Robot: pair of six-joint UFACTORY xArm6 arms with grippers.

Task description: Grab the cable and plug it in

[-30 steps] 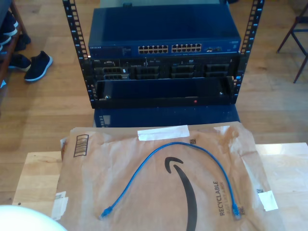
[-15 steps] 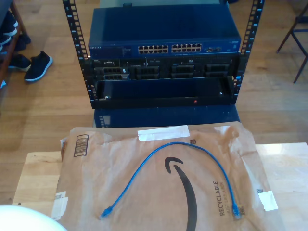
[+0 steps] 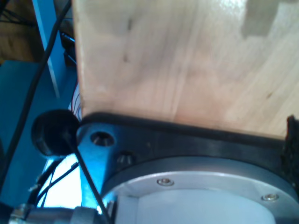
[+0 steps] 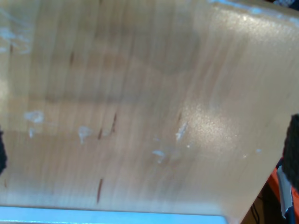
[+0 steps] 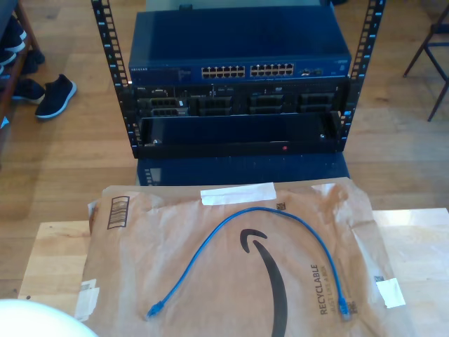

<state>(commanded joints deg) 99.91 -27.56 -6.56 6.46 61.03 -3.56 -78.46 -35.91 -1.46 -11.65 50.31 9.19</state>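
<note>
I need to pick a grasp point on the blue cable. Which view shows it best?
The exterior view. There the whole cable lies in an arch on the brown paper mailer, one plug toward that view's left, the other plug toward its right. Both wrist views look at bare wood, so they tell nothing of the cable.

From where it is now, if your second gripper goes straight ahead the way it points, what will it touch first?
Most likely the bare wooden table top, which my second wrist view faces closely. Nothing lies between as far as I can see, though depth is unclear.
</note>
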